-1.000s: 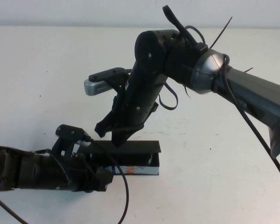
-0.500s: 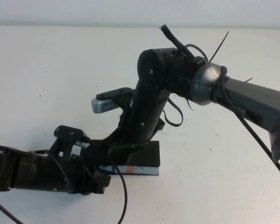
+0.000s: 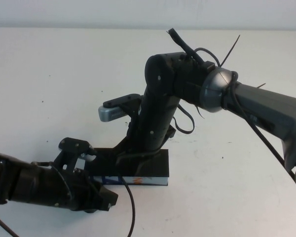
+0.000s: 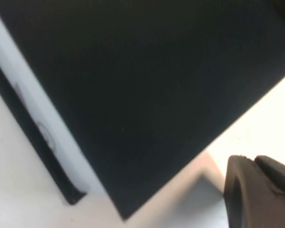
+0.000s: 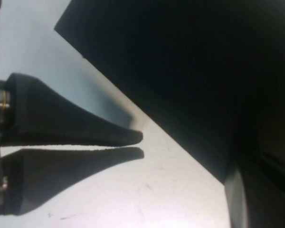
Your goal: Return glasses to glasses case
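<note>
The glasses case lies at the table's front middle, its black lid flat down and its white printed front side facing me. The glasses are hidden. My right gripper points down and rests on the middle of the lid. The lid fills the upper right of the right wrist view. My left gripper lies low at the case's front left corner. Its two fingers show in the right wrist view, closed together over the table beside the case. The lid and a white side fill the left wrist view.
The white table runs out on all sides of the case. The right arm reaches in from the right above it. The left arm lies along the front left edge, with a cable hanging in front.
The lid has gone from half raised to flat on the case. My right gripper came down with it. My left gripper drew slightly toward the front.
</note>
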Motion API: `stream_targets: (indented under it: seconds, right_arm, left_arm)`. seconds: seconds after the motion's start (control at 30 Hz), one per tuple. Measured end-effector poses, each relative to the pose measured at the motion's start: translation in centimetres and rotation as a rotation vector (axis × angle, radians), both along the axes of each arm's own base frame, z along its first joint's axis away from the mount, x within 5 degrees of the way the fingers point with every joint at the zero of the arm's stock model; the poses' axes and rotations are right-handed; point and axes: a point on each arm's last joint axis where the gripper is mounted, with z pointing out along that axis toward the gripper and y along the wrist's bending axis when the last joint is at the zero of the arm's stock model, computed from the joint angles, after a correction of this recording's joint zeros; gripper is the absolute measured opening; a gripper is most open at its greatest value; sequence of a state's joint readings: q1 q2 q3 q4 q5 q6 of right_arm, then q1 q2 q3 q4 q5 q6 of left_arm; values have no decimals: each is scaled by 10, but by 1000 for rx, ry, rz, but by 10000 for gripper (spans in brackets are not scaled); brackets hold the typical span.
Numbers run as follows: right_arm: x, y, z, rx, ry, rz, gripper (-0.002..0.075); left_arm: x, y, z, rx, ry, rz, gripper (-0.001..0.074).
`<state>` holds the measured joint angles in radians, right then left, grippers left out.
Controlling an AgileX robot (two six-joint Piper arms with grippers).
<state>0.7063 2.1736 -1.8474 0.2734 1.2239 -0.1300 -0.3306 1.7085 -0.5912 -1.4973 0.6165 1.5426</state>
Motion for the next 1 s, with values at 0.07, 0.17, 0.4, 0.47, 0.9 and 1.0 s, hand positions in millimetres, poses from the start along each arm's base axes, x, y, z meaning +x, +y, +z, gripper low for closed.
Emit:
stream_targets:
  seconds: [0.07,0.17,0.4,0.47,0.9,1.0]
  right_arm:
    - [0,0,1,2,-3,0,-13]
    - [0,0,5,6,-9,-1,-13]
    - [-12,-15,70,68,-137,-37,-13]
    - [-19,-24,97,95,-190,-54,-13]
    - [-110,-113,180,130,-356,-111,-13]
    - [-140,-138,176,146,-376,-120,-13]
  left_arm:
    - [-2,1,0,1,0,-1,-1]
    - [-7,3,5,-2,-13,-4,-1]
    - [-22,8,69,-96,-247,28,-1]
    - [-31,14,97,-118,-370,56,-1]
    - [-124,85,166,-144,-952,482,-1]
    - [-144,98,151,-151,-1008,555,-1]
